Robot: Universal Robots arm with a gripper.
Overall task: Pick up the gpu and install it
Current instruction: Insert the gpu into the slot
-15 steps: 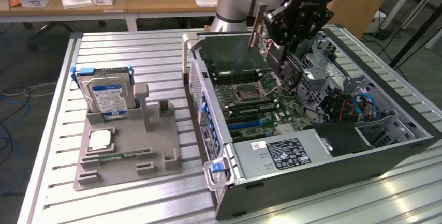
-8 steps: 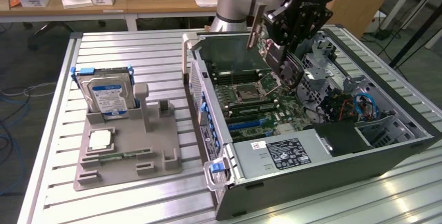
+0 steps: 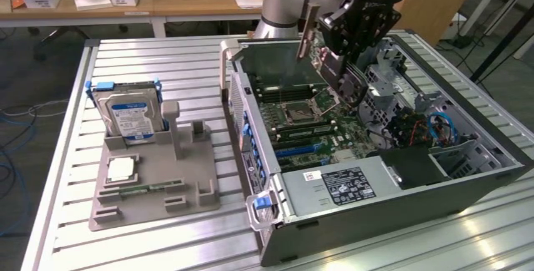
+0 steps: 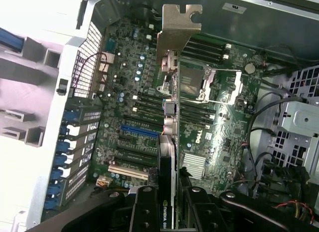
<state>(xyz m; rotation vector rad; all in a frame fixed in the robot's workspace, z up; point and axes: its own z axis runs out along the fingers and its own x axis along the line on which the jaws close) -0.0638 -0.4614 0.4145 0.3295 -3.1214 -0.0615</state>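
A slatted desk carries an open case, laid on its side with the motherboard exposed. The gpu is held above that board, near the processor socket. It is clamped between the jaws, which are partly closed on its two flat faces at the end away from the bracket. In the wrist view the card is seen on edge, its long axis running straight out from the jaws to the silvery bracket, crosswise to the blue slot. In the exterior view the bracket end is raised and pointed toward the case's far side.
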